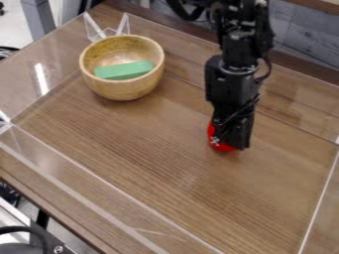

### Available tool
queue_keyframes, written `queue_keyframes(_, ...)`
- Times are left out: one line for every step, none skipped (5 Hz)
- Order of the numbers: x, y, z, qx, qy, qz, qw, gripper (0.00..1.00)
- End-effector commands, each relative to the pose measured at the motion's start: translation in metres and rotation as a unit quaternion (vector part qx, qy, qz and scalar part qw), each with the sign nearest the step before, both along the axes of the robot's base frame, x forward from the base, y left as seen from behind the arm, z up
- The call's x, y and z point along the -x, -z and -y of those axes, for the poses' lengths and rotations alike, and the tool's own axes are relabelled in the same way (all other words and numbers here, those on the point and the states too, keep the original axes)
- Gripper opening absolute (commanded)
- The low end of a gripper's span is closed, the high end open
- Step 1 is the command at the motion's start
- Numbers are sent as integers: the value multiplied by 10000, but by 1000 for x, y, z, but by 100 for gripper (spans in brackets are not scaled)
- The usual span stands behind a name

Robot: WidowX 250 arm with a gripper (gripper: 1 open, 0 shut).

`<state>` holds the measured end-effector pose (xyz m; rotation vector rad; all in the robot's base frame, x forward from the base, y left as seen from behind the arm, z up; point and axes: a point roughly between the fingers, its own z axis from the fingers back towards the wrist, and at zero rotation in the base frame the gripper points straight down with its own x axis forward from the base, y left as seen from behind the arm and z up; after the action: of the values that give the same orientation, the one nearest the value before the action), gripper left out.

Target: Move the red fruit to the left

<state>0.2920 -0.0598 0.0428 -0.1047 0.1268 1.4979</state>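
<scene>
The red fruit (225, 140) is small and bright red. It sits low at the wooden table surface, right of centre, and the fingers partly cover it. My gripper (228, 137) points straight down over it, its black fingers over the fruit and at its right side. The arm's black body (228, 84) rises directly above it. I cannot tell whether the fruit rests on the wood or hangs just above it.
A wooden bowl (123, 87) holding a flat green item (121, 69) stands at the back left. Clear plastic walls (40, 164) ring the table (146, 169), whose brown wood stretches to the left and front of the gripper.
</scene>
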Motion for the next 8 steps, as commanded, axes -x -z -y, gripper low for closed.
queue_keyframes(0,-15,-11,59,-143,186,9997,0)
queue_keyframes(1,-14,-19,72,-286,183,9994,0)
queue_keyframes(-5,-20,-9,78,-334,164,9993,0)
queue_keyframes(-10,-26,0,83,-394,148,9991,0)
queue_keyframes(-15,-28,7,91,-410,150,9990,0)
queue_keyframes(-18,-29,1,90,-260,145,9995,0)
queue_keyframes(-23,-50,-12,210,-373,172,9989,0)
queue_keyframes(-30,-75,-33,298,-609,236,9974,0)
